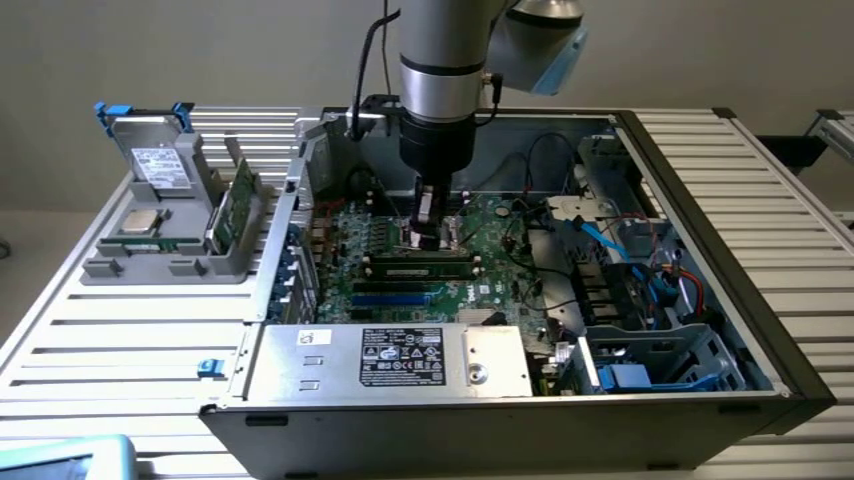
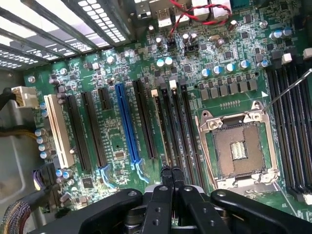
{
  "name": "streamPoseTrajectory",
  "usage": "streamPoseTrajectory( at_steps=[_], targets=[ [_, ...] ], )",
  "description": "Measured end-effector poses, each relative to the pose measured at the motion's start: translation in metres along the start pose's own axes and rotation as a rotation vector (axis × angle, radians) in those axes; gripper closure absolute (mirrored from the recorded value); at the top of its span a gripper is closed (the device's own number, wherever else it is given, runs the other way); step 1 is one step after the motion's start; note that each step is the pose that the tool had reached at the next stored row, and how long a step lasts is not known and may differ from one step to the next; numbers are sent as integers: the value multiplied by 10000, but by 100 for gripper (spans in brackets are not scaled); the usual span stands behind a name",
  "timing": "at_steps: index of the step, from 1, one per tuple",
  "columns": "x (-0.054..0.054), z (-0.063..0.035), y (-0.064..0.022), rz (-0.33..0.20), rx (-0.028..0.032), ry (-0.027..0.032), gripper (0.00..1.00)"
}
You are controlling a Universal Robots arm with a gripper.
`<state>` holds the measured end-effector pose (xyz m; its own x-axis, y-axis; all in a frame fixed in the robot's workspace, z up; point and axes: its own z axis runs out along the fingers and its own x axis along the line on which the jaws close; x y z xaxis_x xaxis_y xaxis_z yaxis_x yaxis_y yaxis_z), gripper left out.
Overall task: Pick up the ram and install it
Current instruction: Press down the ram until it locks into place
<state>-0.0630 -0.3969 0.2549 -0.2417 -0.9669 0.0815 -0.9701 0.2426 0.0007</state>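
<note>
Gripper (image 1: 430,238): jaws pressed together, nothing visible between them; low over memory slots (image 2: 178,126) inside open computer case (image 1: 707,215). Ram (image 1: 238,208): on edge in memory slot on motherboard, just in front of CPU socket in exterior view, long axis running left to right.

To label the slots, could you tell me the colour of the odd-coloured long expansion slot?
Blue slot, clearest in the wrist view.

Exterior view looks down from high; wrist view hugs the motherboard (image 2: 146,97), perhaps shared.
</note>
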Motion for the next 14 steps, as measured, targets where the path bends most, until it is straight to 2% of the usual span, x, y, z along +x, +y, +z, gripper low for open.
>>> streamPoseTrajectory(
  at_steps=[9,14],
  targets=[
    [0,0,0,1095,-105,-81,89],
    [0,0,0,1791,-159,-82,89]
  ],
)
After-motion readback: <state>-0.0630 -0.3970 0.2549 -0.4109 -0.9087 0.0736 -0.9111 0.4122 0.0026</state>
